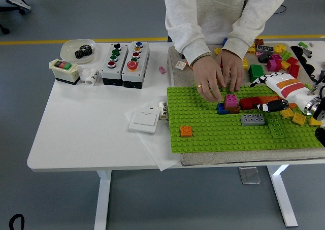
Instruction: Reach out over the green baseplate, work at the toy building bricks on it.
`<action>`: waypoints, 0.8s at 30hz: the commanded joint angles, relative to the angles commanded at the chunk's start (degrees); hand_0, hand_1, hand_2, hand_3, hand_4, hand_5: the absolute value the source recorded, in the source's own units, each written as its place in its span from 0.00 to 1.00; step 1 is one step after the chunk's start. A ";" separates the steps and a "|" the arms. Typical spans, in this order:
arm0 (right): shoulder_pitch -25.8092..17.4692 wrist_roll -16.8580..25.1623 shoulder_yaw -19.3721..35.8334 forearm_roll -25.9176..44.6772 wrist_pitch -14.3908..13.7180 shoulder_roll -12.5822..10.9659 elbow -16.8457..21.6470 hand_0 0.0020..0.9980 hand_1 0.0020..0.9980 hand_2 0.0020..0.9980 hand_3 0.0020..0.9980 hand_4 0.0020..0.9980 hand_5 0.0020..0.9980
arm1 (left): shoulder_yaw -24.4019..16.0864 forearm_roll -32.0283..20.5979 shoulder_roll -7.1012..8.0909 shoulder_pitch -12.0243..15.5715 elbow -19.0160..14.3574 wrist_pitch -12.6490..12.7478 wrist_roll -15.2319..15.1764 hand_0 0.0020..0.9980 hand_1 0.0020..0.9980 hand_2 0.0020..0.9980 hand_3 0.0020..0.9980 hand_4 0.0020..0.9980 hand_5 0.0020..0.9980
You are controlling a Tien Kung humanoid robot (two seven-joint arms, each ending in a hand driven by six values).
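A: Start furthest left of the robot hand: what's on the white tabletop (76,133)?

B: Well to its left, a small orange square brick (186,131) sits alone on the green studded plastic baseplate (203,123). Nearer, a person's two hands (219,77) are just behind the stacked pink-and-blue brick cluster (228,104). Just left of the robot hand lie a long red brick (251,103) and, nearer the table's front edge, a flat grey brick (253,119).

A: And the robot hand itself?

B: The right robot hand (271,106) reaches in over the baseplate, black fingers extended toward the red brick's end; whether it grips anything, I cannot tell.

A: Which step, then?

B: Likely the approach. Next it should close carefully on the red brick, staying clear of the person's fingers.
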 joint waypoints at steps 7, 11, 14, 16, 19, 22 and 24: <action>0.98 -0.50 -2.41 -0.33 -0.11 0.61 -1.28 0.82 0.74 0.76 0.75 0.87 0.34 | 0.07 -0.10 0.07 -0.44 -0.08 -0.11 0.07 0.76 0.75 0.76 0.61 0.69 0.61; 1.13 -0.66 -3.05 -0.36 -0.19 0.82 -1.80 0.82 0.74 0.76 0.75 0.87 0.34 | 0.05 0.01 0.08 -0.68 -0.13 -0.22 0.09 0.76 0.75 0.76 0.61 0.69 0.61; 1.26 -0.87 -3.84 -0.37 -0.14 0.99 -2.16 0.82 0.73 0.75 0.75 0.87 0.34 | -0.06 0.23 0.08 -0.83 -0.17 -0.33 0.16 0.76 0.75 0.76 0.61 0.69 0.61; 1.31 -1.02 -4.22 -0.23 -0.12 1.22 -2.50 0.82 0.73 0.75 0.75 0.87 0.34 | -0.22 0.51 0.06 -0.91 -0.21 -0.41 0.20 0.76 0.75 0.76 0.61 0.69 0.61; 1.29 -1.22 -4.47 -0.06 -0.13 1.59 -2.92 0.82 0.73 0.75 0.74 0.87 0.34 | -0.38 0.86 0.08 -0.99 -0.27 -0.57 0.26 0.76 0.75 0.76 0.61 0.68 0.60; 1.22 -1.60 -5.02 0.16 -0.04 2.10 -3.42 0.82 0.73 0.75 0.74 0.87 0.34 | -0.51 1.16 0.07 -1.17 -0.36 -0.71 0.35 0.76 0.75 0.76 0.61 0.68 0.60; 1.18 -1.68 -5.13 0.22 -0.08 2.22 -3.53 0.81 0.72 0.74 0.73 0.86 0.34 | -0.54 1.21 0.06 -1.22 -0.38 -0.73 0.36 0.76 0.75 0.76 0.61 0.69 0.60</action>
